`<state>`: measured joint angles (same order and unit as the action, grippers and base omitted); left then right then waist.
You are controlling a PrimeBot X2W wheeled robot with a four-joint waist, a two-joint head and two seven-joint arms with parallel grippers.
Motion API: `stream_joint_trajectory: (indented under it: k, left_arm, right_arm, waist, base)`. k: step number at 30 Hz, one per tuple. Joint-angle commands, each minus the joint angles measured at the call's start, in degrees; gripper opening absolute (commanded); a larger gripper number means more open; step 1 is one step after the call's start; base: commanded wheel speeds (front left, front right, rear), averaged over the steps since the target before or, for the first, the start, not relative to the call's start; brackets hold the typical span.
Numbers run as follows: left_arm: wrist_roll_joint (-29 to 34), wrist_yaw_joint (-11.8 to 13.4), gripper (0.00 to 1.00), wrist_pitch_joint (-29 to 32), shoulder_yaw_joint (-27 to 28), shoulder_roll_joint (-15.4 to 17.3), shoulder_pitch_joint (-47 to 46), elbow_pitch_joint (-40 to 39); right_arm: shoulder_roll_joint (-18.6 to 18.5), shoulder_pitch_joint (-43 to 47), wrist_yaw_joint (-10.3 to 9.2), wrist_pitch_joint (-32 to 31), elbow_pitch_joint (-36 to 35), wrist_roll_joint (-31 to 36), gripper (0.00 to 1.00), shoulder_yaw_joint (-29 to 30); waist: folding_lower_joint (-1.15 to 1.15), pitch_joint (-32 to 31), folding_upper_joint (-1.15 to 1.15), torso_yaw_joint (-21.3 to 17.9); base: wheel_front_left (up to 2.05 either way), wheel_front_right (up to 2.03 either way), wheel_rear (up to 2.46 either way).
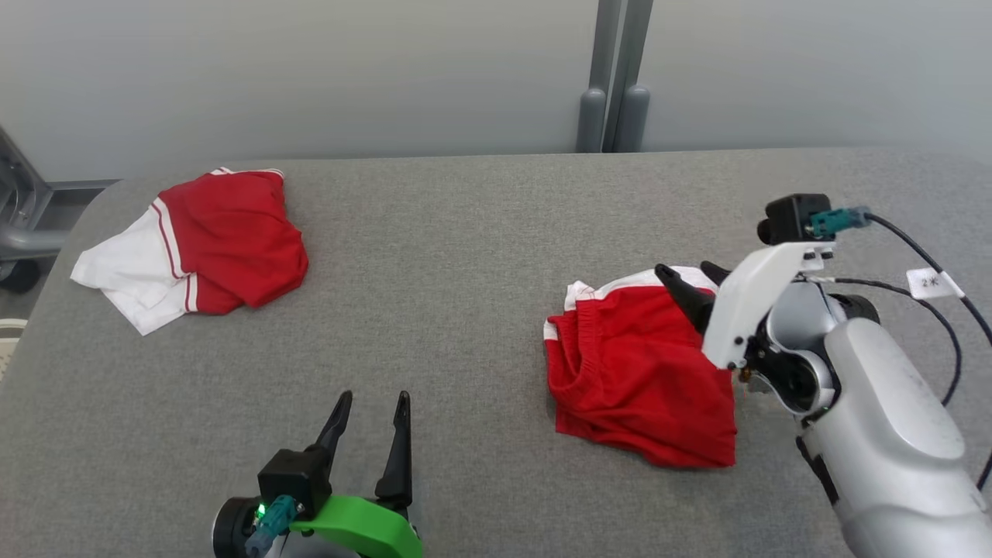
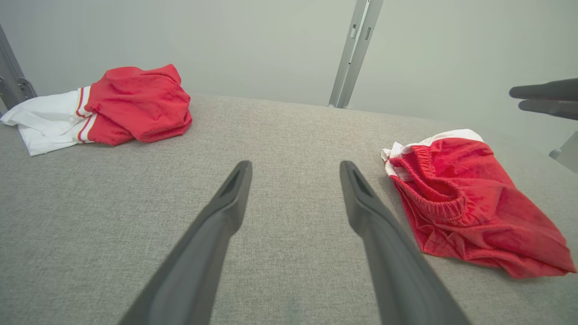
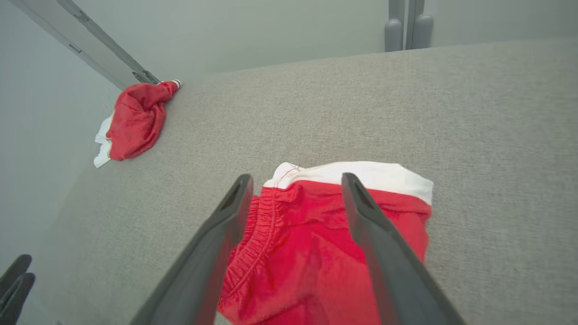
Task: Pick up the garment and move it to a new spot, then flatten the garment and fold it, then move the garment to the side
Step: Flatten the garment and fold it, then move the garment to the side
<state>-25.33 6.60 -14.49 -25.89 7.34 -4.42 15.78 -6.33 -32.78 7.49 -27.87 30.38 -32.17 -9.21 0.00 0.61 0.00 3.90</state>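
- Your right gripper has its two fingers wide apart and nothing is between them. It hangs just above the garment, over the back edge where the white band is.
- In the left wrist view you see those fingers in the air above the garment, not touching the cloth. So I judge that the garment lies free on the surface.
- The garment is a pair of red shorts with white trim and an elastic waistband. It lies in a loose, wrinkled heap directly under the right gripper. It is neither flat nor folded, so flattening looks to be the step in front of you.
- I think the gripper is placed over that edge because a hem or a waistband is a good place to pinch when you want to spread the cloth.
- Your left gripper is also open and empty. It sits low, to the left of the garment and nearer to the robot, well apart from it. Probably it is kept ready to take the other side.
- A second garment, also red and white, lies bunched far to the left of the garment, near the back left corner. It seems to be put aside.
- The table has a grey woven cover and rounded corners. Cloth may drag on it rather than slide.
- Behind the garment stands a plain pale wall with a grey post. A metal frame is beyond the second garment.
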Motion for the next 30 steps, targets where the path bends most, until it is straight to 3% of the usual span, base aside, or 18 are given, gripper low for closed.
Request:
stream_joint_trajectory:
  k: [1, 7, 13, 30]
  left_arm:
    - [0.2, 0.4, 1.00, 0.1, 0.2, 0.5, 0.8, -0.6]
    - [0.1, 1.1, 1.00, 0.8, 0.2, 1.1, 1.2, -2.3]
    - [0.2, 1.3, 1.00, 1.4, 0.1, 1.9, 0.5, -3.5]
    - [0.4, 1.7, 1.00, 2.3, -0.8, 2.5, -0.9, -4.6]
  right_arm:
    - [-1.9, 2.7, 0.00, 1.1, -2.8, 1.1, 1.00, -0.5]
    - [-6.4, 12.4, 0.00, 3.9, -12.8, 3.0, 1.00, -0.3]
    - [-6.1, 18.3, 0.00, 4.4, -15.4, 3.7, 1.00, 3.2]
    - [-1.9, 13.2, 0.00, 9.2, 0.2, 4.6, 1.00, 12.6]
  waist:
    - [0.00, -0.4, 0.00, -1.4]
    - [0.00, -0.4, 0.00, -3.9]
    - [0.00, 0.5, 0.00, -4.7]
    - [0.00, 3.6, 0.00, 4.4]
  base:
    - [0.00, 0.00, 0.00]
    - [0.00, 0.00, 0.00]
    - [0.00, 0.00, 0.00]
    - [0.00, 0.00, 0.00]
